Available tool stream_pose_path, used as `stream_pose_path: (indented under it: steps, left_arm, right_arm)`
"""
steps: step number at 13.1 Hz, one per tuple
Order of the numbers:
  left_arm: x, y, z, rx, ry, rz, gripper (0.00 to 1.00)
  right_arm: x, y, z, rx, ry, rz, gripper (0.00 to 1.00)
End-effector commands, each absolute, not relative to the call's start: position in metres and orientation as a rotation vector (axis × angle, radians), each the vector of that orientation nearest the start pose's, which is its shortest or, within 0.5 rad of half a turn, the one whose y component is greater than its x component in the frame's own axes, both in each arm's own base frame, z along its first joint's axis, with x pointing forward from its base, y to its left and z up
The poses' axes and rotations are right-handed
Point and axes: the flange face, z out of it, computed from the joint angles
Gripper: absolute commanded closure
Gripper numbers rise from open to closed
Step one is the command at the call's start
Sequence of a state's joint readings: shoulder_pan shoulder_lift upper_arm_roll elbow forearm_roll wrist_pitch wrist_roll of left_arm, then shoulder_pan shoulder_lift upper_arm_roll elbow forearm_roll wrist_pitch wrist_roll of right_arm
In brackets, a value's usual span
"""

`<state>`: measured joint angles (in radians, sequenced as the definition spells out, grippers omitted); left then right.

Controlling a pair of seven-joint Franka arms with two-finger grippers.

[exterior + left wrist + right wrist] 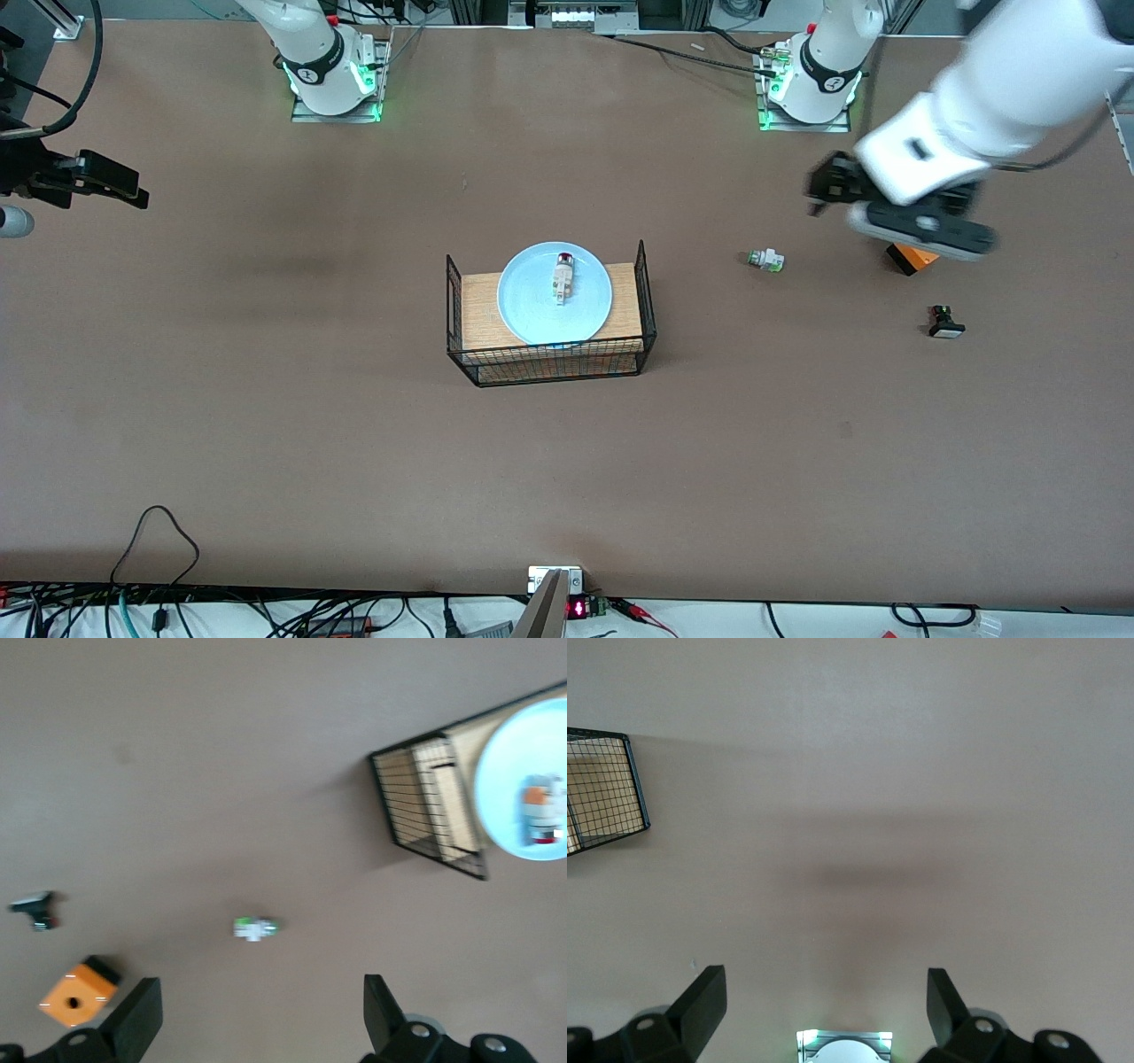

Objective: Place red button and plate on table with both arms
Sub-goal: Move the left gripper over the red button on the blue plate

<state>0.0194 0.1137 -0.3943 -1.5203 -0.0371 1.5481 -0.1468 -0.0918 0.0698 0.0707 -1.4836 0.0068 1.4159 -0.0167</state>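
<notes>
The pale-blue plate (532, 306) lies on the wooden board in the black wire basket (549, 363) at the table's middle. The red button (563, 276) lies on the plate, its red cap toward the robots' bases. My left gripper (826, 190) is open and empty in the air, over the table (354, 443) beside the orange block (912, 258). Its wrist view shows the plate (509, 771) and the red button (540, 811) away from its open gripper (261, 1019). My right gripper (124, 186) is open and empty, up over the right arm's end of the table, and open in its wrist view (824, 1005).
A green-capped button (765, 260) lies between the basket and the orange block, also in the left wrist view (256, 927). A black button with a white face (944, 323) lies nearer the front camera. The right wrist view shows a basket corner (602, 788).
</notes>
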Motion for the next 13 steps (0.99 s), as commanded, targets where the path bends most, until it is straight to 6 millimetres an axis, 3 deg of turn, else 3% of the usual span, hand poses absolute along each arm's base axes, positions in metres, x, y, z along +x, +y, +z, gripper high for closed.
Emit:
stream_pose_path:
  steps: [1,4,9,13]
  left_arm:
    - [0.553,-0.267,0.544,-3.216,0.218,0.276,0.0]
    - [0.573,-0.325,0.504,-3.184,0.184,0.288,0.0]
    - [0.555,-0.404,0.481,-3.169,0.038,0.241,0.0]
    - [0.556,-0.443,0.471,-3.211,-0.077,0.234,0.0]
  right_arm:
    - [0.563,-0.011,0.619,-3.119,-0.001,0.2,0.0]
    - [0.563,-0.014,0.619,-3.109,0.002,0.202,0.0]
    - [0.584,-0.019,0.581,-3.091,0.019,0.271,0.0]
    - [0.59,-0.016,0.572,-3.09,0.011,0.271,0.0]
